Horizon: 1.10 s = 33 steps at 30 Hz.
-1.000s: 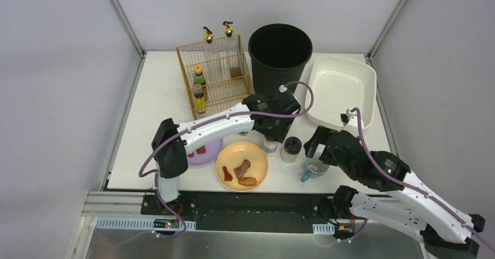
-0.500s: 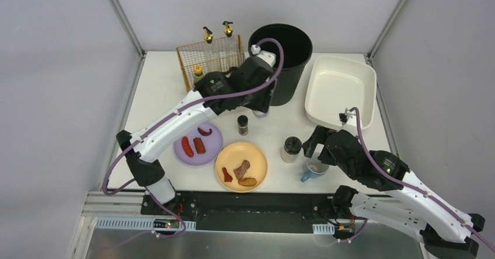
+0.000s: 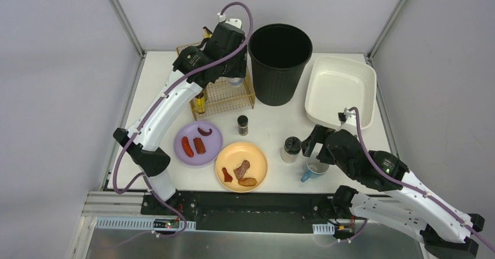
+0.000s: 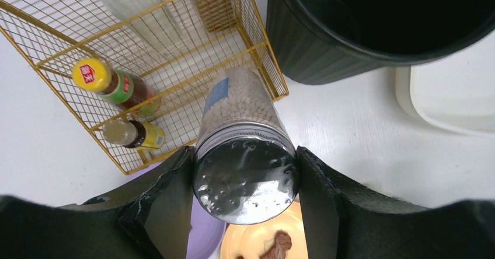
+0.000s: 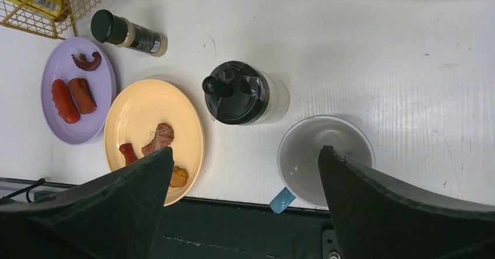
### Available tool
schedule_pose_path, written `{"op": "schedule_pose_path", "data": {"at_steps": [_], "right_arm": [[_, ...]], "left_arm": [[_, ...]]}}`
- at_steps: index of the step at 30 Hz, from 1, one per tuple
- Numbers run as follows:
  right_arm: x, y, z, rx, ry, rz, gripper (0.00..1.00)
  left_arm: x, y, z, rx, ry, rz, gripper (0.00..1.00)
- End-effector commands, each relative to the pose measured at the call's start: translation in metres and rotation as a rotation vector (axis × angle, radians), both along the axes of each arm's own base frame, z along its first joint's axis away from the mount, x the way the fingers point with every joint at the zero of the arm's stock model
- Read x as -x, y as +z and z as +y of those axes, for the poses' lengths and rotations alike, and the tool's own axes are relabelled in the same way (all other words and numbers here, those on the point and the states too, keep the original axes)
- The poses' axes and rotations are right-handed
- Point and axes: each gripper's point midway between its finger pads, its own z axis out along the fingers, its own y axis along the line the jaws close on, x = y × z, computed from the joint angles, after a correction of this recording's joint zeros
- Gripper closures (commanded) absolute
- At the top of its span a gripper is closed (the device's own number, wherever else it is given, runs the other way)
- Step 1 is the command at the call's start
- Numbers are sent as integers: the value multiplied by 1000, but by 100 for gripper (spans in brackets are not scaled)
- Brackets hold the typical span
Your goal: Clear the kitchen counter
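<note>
In the top view, the kitchen counter (image 3: 157, 90) fills the middle of the frame. The left gripper (image 3: 234, 79) is at upper centre, over the right part of a gold wire basket (image 3: 219, 95), and only a pale bit of what it holds shows beneath it. A black bin (image 3: 280, 60) stands just right of the basket, and a white tub (image 3: 341, 87) lies at upper right. Lower down sit a purple plate (image 3: 205, 151), a yellow plate (image 3: 257, 154), a small spice bottle (image 3: 242, 125) and a black-lidded shaker (image 3: 290, 149). The right gripper (image 3: 315, 151) is at lower right, just over a mug (image 3: 315, 168) with a blue handle.

In the left wrist view, the left gripper (image 4: 245, 165) pinches a clear jar (image 4: 242, 104) of pale grains. One finger (image 4: 163, 200) is pressed to each side by its silver lid. The jar's far end shows against the basket (image 4: 70, 55) mesh at upper left. Four bottles (image 4: 114, 87) stand inside that basket. The bin (image 4: 327, 55) takes the upper right, the tub (image 4: 449, 104) the right edge, and bare counter (image 4: 344, 130) lies between.

In the right wrist view, the right gripper (image 5: 245, 154) is spread wide and grips nothing. Its fingers (image 5: 122, 200) are at the lower corners. The mug (image 5: 324, 160) sits by the right finger, the shaker (image 5: 239, 98) is at centre, the spice bottle (image 5: 125, 34) lies at upper left, and both plates (image 5: 140, 113) are at the left. The counter (image 5: 408, 66) runs under everything.
</note>
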Motion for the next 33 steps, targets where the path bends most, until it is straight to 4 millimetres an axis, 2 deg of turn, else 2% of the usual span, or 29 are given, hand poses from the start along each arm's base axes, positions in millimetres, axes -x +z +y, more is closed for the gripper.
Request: {"op": "schedule_pose_path", "data": {"at_steps": [1,13,17,28,33], "right_arm": [[-1,-1,4,-8,17,-14,1],[0,-4,4,-37,25,-29,1],[1,-6,3,-42,23,-34,1],[0,-10,6,-46,28,-30,1],[1,-11,6,-53,27,-28,1]], "left_arm": [[-32,31,23,-15,92,-119,100],[-92,1,72,-11,240,-78,100],[-105,-12,83,15,272,-48,100],[-123,-67,74,41,272,77,100],[-127,-85,69,61,280,122,100]]}}
